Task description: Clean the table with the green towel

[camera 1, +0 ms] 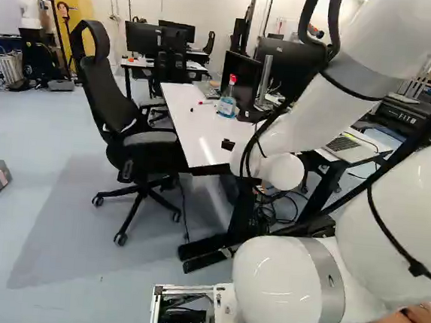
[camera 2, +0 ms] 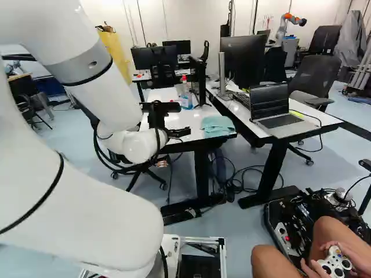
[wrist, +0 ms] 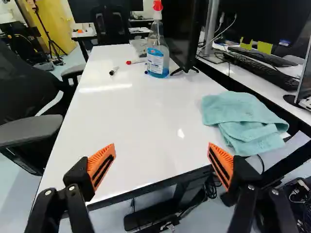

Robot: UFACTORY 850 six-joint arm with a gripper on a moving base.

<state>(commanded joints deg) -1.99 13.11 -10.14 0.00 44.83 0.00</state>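
My gripper reaches over the near end of the white table in the right base view. In the wrist view the gripper stands wide open, nothing between its orange pads. The green towel, pale and loosely folded, lies on the tabletop near its corner, ahead of and beyond the finger on the towel's side. It shows in the right base view too, as a crumpled towel beside the gripper, not touching it. The bare tabletop spreads ahead of the fingers.
A spray bottle with a red nozzle stands farther along the table, near markers and a monitor. An office chair is drawn up on one side. A neighbouring desk holds a keyboard and laptop.
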